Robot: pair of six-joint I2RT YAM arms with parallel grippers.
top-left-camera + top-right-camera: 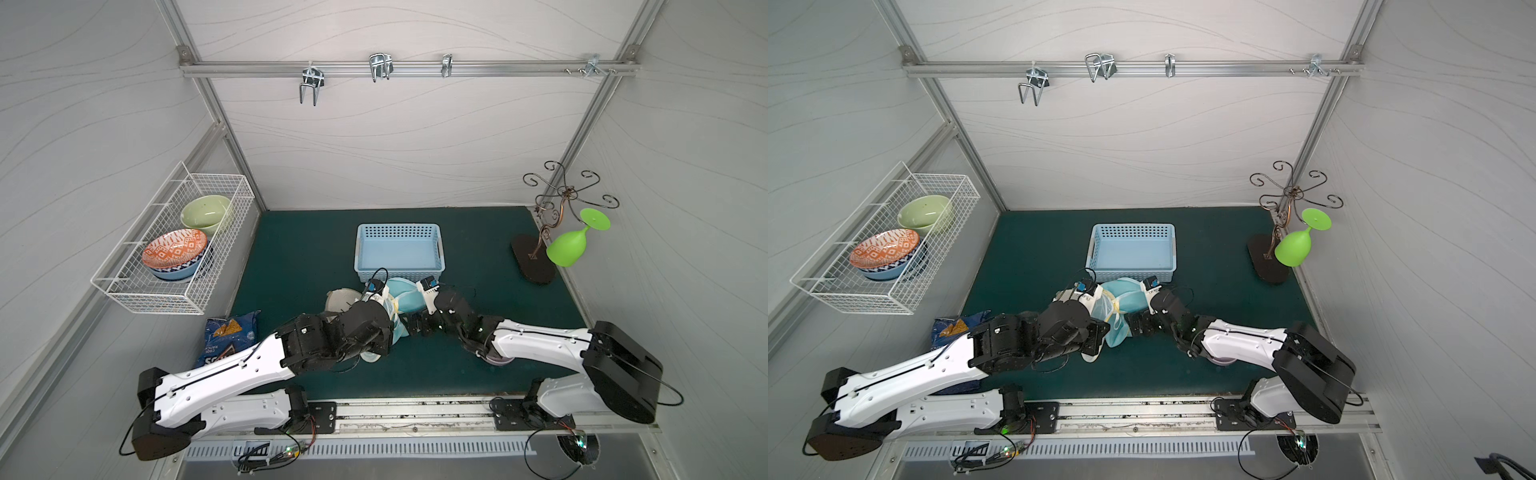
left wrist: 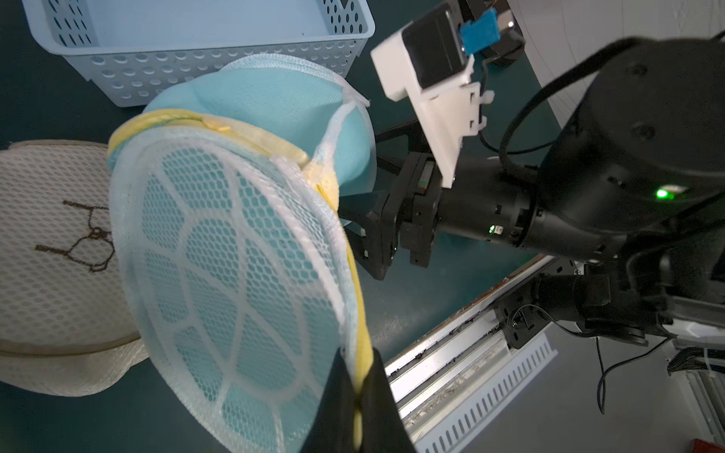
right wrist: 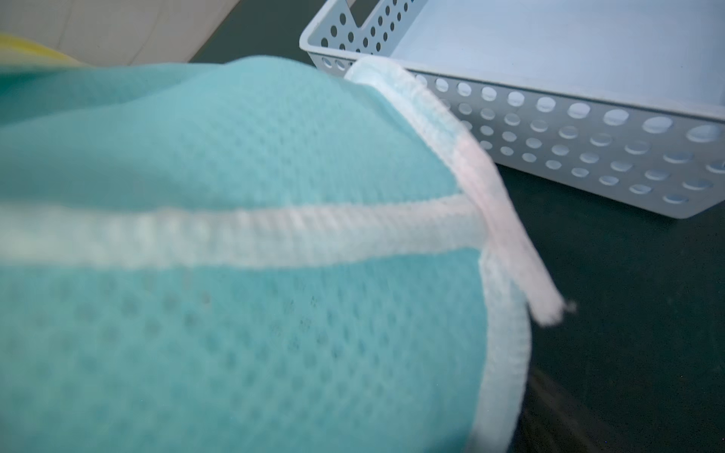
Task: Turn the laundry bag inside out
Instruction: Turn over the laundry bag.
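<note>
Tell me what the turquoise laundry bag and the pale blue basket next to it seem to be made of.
The laundry bag: soft synthetic mesh, probably polyester, matte turquoise; honeycomb holes, white woven seam tape and yellow trim show. The basket: rigid moulded plastic, pale blue, smooth satin look; regular round holes through its walls.
</note>
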